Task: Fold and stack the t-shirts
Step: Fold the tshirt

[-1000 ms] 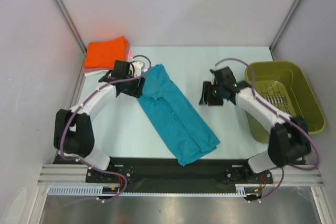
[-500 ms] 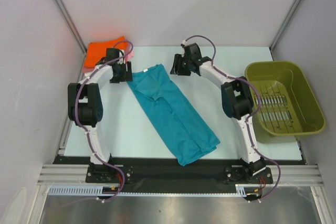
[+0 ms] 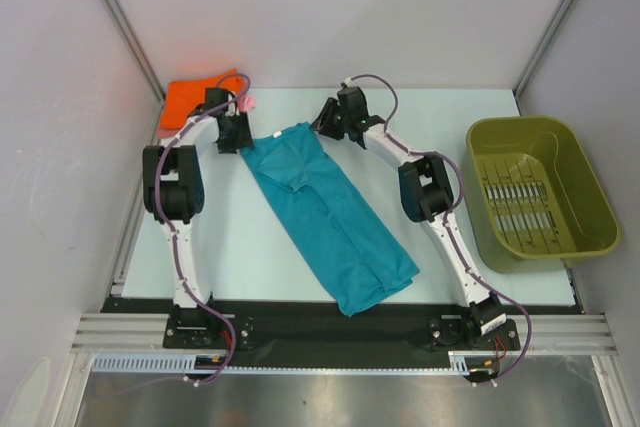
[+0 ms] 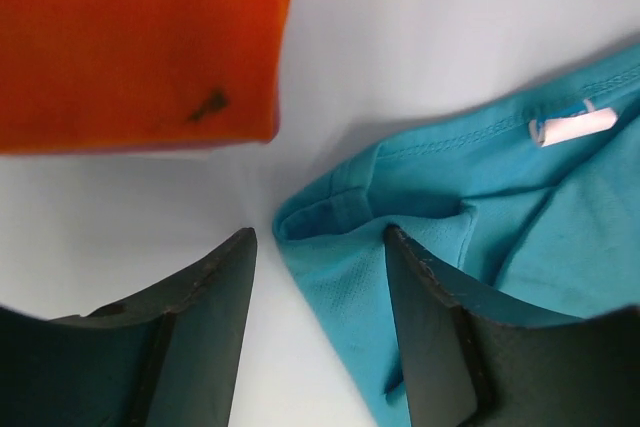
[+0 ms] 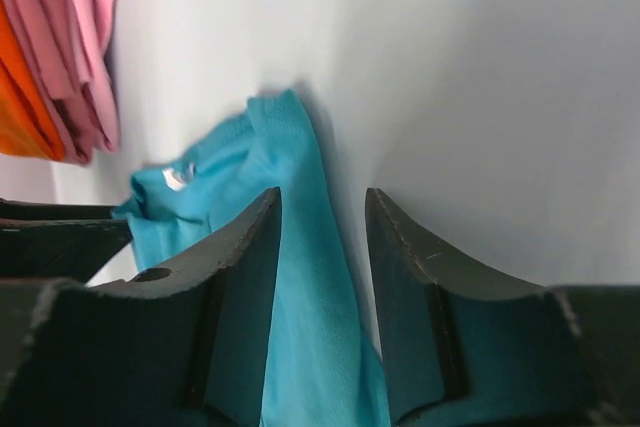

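A teal t-shirt (image 3: 330,215), folded lengthwise into a long strip, lies diagonally on the pale table (image 3: 430,137) from far left to near middle. My left gripper (image 3: 237,137) is open over its far left corner (image 4: 335,222), one finger on each side of the corner. My right gripper (image 3: 322,129) is open over its far right corner (image 5: 300,207), astride the cloth edge. A folded orange t-shirt (image 3: 195,97) lies at the far left on a pink one (image 5: 85,37). The white one is hidden.
An olive-green plastic basket (image 3: 540,192) stands at the right edge of the table. Grey walls close in the back and both sides. The arm bases stand on a black rail (image 3: 330,322) at the near edge.
Both arms have reached to the far end of the teal shirt, the right one from beside the basket. The shirt's far end lies as it did before.
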`<state>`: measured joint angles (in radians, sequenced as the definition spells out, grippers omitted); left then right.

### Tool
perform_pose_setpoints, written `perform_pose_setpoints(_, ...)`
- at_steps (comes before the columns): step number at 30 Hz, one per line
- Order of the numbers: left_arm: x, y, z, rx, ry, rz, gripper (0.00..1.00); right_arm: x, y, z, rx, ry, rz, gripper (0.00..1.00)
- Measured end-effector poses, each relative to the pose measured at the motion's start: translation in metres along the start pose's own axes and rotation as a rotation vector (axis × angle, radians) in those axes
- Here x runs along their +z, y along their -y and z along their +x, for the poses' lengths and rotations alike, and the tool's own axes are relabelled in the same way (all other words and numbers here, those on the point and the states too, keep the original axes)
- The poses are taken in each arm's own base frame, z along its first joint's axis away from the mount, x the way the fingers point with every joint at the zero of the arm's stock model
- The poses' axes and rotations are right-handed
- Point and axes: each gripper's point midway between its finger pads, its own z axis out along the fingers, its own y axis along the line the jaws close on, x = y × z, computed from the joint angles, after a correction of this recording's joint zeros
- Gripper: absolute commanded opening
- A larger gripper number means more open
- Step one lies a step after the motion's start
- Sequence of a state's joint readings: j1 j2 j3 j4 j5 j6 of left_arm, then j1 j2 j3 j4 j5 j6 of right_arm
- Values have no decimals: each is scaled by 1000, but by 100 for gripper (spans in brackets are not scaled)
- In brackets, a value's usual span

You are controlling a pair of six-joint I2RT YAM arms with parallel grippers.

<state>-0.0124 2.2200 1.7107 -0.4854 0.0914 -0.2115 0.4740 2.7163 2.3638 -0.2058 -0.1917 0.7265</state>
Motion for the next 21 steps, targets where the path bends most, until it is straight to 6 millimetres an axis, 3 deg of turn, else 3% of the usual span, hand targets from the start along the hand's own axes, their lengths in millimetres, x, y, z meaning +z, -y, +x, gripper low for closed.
perform_pose_setpoints(4, 5, 6, -4, -22, 3, 27, 42, 9, -3, -1, 53, 24, -19, 32)
perform_pose_setpoints(9, 12, 11, -8, -42, -1, 47, 3, 20, -3, -1, 131, 46, -47, 8)
perform_pose_setpoints(10, 13, 12, -9, -41, -4, 53, 1, 22, -3, 0, 147, 49, -52, 0)
perform_pose_setpoints(14, 19, 24, -20, -24, 7, 87, 0, 26, -5, -4, 226, 65, -71, 0)
perform_pose_setpoints(21, 32, 76, -61, 110, 84, 178, 0, 29, 17, -30, 347, 178, -53, 0)
